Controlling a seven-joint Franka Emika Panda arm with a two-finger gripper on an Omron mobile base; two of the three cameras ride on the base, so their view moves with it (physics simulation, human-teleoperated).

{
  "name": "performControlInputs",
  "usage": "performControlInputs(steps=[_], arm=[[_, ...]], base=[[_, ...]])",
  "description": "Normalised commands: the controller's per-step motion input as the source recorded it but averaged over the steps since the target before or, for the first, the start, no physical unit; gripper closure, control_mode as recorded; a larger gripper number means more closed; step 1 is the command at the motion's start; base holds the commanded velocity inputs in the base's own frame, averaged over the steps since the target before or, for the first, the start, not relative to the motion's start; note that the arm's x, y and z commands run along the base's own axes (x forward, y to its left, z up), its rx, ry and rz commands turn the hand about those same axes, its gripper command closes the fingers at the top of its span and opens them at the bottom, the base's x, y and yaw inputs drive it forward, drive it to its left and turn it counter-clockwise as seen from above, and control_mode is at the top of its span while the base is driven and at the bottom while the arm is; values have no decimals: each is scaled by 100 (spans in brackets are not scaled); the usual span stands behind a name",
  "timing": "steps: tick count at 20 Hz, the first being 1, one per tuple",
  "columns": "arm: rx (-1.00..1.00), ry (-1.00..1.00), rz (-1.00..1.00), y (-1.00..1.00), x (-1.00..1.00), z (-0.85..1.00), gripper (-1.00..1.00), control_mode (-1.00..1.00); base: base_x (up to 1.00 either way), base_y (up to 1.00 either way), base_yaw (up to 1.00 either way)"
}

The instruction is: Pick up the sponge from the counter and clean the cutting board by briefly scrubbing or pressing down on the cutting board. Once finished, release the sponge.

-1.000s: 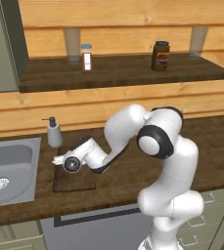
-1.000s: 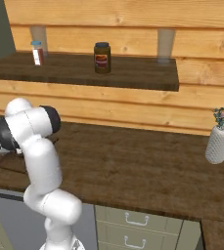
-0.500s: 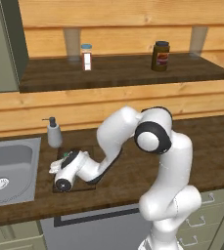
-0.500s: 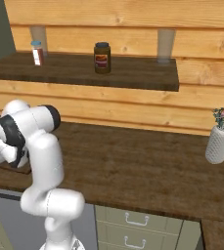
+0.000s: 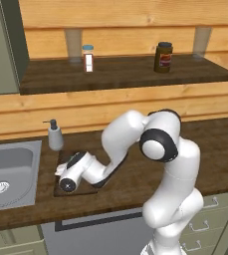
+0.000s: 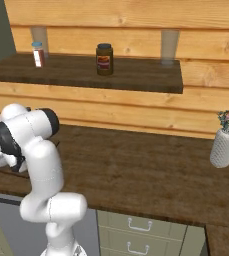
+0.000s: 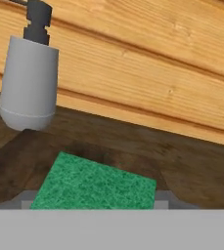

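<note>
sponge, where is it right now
In the hand view the sponge sits low and centre, right at the jaws, over the cutting board, with the grey soap dispenser behind it to the left.

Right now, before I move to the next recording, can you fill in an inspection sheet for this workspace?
Surface: dark wood counter with a grey sink at its left end.
Job's things: green sponge sits between the finger tips, low over the cutting board; contact with the board can't be judged.
Clutter: grey soap dispenser just behind the board; white vase with flowers at the far right.
Gripper: gripper down over the board, jaws closed on the sponge.
Cables: nothing seen.
Surroundings: wooden wall; shelf with a dark jar and a small white bottle; cabinet drawers below.
</note>
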Motion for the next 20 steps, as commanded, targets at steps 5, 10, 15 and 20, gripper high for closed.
performControlInputs(steps=[5,10,15,20], arm=[[13,0,0,-100,-25,-94,100,-100],[17,0,0,-100,-24,-84,100,-100],[16,0,0,-100,-14,-88,100,-100],[13,0,0,-100,-15,-87,100,-100]], base=[[0,0,0],[0,0,0],[0,0,0],[0,0,0]])
